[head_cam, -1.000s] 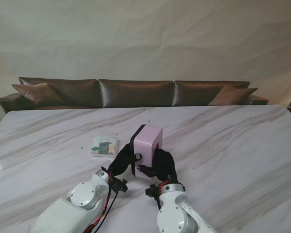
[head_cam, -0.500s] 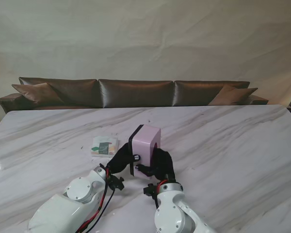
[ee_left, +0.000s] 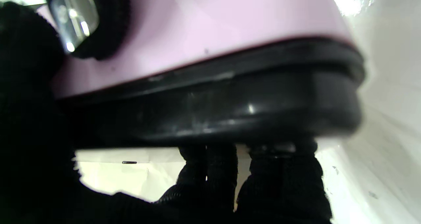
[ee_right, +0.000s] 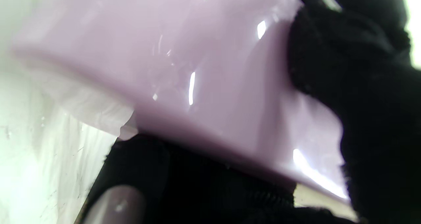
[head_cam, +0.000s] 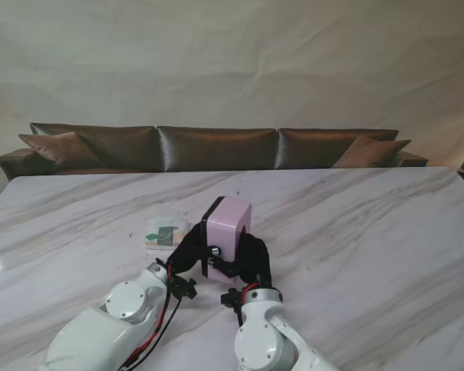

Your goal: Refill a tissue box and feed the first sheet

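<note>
Tissue pack print: unreadable

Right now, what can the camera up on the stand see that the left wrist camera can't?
Only the stand view shows the tissue pack lying on the marble table, the sofa, and both gloved hands, left hand and right hand, on the box. Only the left wrist view shows the black base close up. Both show the pink tissue box.
</note>
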You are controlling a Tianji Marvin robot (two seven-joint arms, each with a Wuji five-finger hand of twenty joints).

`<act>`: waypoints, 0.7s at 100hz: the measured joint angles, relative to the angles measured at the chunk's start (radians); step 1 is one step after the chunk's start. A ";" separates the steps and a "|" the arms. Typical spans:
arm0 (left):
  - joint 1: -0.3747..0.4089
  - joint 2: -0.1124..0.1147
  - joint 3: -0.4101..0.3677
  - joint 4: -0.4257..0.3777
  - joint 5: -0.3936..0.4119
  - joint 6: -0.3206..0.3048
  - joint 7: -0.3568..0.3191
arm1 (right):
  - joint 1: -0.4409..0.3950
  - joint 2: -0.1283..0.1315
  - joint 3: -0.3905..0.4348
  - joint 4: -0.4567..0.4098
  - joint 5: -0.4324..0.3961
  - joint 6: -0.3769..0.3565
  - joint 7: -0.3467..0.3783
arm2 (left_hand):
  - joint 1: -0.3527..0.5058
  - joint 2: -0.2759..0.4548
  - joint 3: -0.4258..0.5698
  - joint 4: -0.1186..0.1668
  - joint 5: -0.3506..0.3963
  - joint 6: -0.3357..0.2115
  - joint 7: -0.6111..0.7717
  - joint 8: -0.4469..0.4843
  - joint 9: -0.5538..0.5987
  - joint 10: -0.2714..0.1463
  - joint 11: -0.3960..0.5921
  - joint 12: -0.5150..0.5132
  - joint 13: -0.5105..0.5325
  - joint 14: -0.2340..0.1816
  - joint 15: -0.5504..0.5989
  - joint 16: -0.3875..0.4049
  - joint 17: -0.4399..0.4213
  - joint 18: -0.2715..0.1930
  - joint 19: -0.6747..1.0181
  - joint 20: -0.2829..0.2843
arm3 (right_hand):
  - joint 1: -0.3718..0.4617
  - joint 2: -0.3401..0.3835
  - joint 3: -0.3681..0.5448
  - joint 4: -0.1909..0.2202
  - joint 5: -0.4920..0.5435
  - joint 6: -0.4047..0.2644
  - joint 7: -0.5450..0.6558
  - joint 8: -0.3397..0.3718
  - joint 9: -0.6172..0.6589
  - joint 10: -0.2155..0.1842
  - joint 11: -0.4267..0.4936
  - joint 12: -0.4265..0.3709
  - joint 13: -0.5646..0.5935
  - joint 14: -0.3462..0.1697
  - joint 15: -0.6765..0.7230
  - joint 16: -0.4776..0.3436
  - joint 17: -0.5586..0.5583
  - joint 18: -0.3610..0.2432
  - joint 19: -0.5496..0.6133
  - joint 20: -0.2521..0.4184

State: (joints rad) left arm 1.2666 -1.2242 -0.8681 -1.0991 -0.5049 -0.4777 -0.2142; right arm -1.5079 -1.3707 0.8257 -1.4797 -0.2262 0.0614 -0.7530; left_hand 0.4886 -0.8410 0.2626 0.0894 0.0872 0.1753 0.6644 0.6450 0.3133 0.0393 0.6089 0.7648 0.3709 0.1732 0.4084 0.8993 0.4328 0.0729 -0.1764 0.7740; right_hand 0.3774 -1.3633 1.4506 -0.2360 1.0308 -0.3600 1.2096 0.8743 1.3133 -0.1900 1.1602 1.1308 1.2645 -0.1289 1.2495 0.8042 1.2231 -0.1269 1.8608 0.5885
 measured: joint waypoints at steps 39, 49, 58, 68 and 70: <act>0.035 -0.002 -0.010 -0.043 0.043 -0.002 0.104 | 0.028 -0.030 -0.013 0.024 -0.013 0.071 -0.033 | 0.005 -0.020 0.007 0.001 0.030 -0.004 -0.013 0.086 0.018 0.000 -0.001 0.083 0.019 -0.002 -0.013 0.074 0.060 0.000 -0.215 0.083 | -0.028 -0.076 -0.030 0.000 0.005 0.000 0.030 0.001 0.011 -0.002 0.043 0.029 0.011 -0.003 0.062 0.003 0.008 0.000 0.000 0.000; 0.040 -0.003 -0.010 -0.048 0.045 -0.005 0.118 | 0.032 -0.036 -0.015 0.031 -0.019 0.082 -0.041 | 0.015 -0.020 0.007 0.011 0.045 -0.003 -0.046 0.109 0.018 0.000 -0.009 0.087 0.019 -0.002 -0.036 0.099 0.074 0.000 -0.306 0.089 | -0.030 -0.084 -0.044 0.000 0.005 0.001 0.039 0.004 0.012 -0.002 0.050 0.029 0.017 -0.005 0.071 0.004 0.009 0.000 0.001 0.000; 0.047 -0.003 -0.012 -0.056 0.050 -0.007 0.135 | 0.038 -0.040 -0.017 0.038 -0.029 0.094 -0.046 | 0.019 -0.020 0.007 0.017 0.052 -0.003 -0.063 0.129 0.018 0.000 -0.017 0.092 0.019 -0.002 -0.047 0.108 0.083 0.000 -0.353 0.100 | -0.040 -0.093 -0.056 0.000 0.005 0.002 0.040 0.008 0.021 -0.006 0.057 0.029 0.027 -0.010 0.076 0.004 0.013 -0.001 0.003 0.000; 0.058 -0.003 -0.017 -0.071 0.059 -0.006 0.160 | 0.045 -0.044 -0.017 0.044 -0.033 0.107 -0.047 | 0.040 -0.021 0.007 0.018 0.053 -0.003 -0.070 0.129 0.018 0.000 -0.034 0.100 0.019 -0.002 -0.087 0.133 0.096 0.000 -0.448 0.104 | -0.042 -0.120 -0.069 0.000 0.006 0.008 0.045 0.014 0.032 -0.010 0.062 0.030 0.041 -0.015 0.080 0.005 0.014 -0.001 0.008 0.000; 0.061 -0.003 -0.018 -0.074 0.061 -0.006 0.165 | 0.047 -0.045 -0.018 0.045 -0.035 0.110 -0.047 | 0.043 -0.021 0.007 0.018 0.053 -0.003 -0.071 0.129 0.018 0.000 -0.041 0.101 0.019 -0.002 -0.100 0.137 0.096 0.000 -0.459 0.105 | -0.044 -0.125 -0.072 0.000 0.006 0.010 0.046 0.015 0.032 -0.011 0.063 0.030 0.044 -0.016 0.081 0.006 0.015 -0.001 0.010 0.001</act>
State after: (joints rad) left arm 1.3277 -1.2269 -0.8864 -1.1735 -0.4443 -0.4841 -0.0491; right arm -1.4609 -1.4159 0.8080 -1.4345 -0.2608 0.1710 -0.8004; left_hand 0.5319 -0.8617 0.2700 0.1069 0.1399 0.1718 0.5936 0.7743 0.3311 0.0392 0.5677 0.8660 0.3898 0.1711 0.3087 1.0365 0.5291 0.0729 -0.6350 0.8794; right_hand 0.3335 -1.4886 1.3785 -0.2359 1.0371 -0.3499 1.2552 0.8889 1.3452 -0.2013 1.2229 1.1605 1.3081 -0.1447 1.3303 0.8101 1.2377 -0.1279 1.8703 0.5891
